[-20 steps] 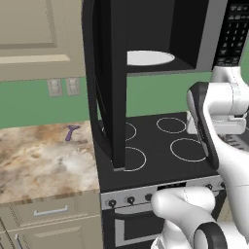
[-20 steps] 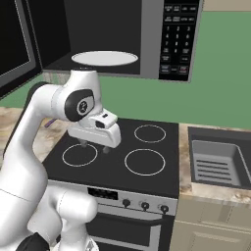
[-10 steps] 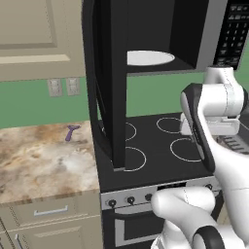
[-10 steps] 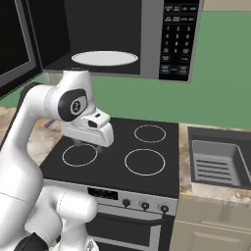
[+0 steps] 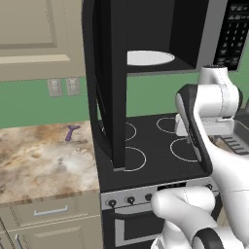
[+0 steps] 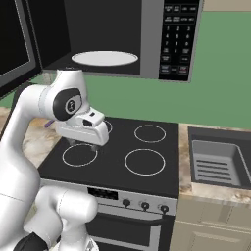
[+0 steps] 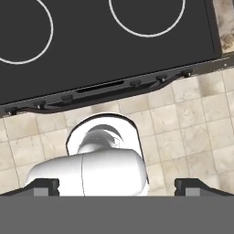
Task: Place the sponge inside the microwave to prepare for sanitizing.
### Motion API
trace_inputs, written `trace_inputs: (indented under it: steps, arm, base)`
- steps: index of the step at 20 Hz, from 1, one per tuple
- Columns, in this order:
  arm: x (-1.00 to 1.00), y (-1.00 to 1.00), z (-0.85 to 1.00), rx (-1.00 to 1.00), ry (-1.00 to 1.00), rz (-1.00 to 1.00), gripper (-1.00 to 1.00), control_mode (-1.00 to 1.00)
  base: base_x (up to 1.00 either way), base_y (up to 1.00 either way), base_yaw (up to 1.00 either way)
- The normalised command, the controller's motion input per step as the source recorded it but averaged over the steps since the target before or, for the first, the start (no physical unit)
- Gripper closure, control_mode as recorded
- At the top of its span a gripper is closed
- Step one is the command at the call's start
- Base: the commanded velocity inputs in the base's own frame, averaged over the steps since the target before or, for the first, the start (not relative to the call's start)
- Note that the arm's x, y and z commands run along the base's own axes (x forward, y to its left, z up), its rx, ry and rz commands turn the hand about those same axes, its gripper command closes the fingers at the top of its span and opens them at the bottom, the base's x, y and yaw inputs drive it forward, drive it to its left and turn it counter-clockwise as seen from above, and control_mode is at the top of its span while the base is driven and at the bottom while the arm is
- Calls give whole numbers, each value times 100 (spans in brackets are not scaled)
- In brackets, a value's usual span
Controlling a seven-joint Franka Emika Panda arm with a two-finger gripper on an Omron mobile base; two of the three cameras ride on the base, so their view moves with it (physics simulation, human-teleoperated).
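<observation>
One microwave [image 5: 160,34], one turntable plate [image 6: 104,58], four burner rings, one purple object [image 5: 72,132], one sink [image 6: 218,160].

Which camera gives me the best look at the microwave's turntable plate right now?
The right base view: the white turntable plate lies fully exposed and bare inside the open microwave. In the left base view the open door cuts off the plate's left part. The hand view looks down at the stovetop.
</observation>
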Motion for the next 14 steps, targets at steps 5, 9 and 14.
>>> trace_inputs:
  steps: [5, 9, 14]
  arm:
    - [0, 5, 0, 0, 0, 16, -100, -100]
    - [0, 8, 0, 0, 0, 15, -100, -100]
    - [0, 2, 0, 0, 1, 2, -100, -100]
  base:
    - [0, 0, 0]
    - [0, 0, 0]
    - [0, 0, 0]
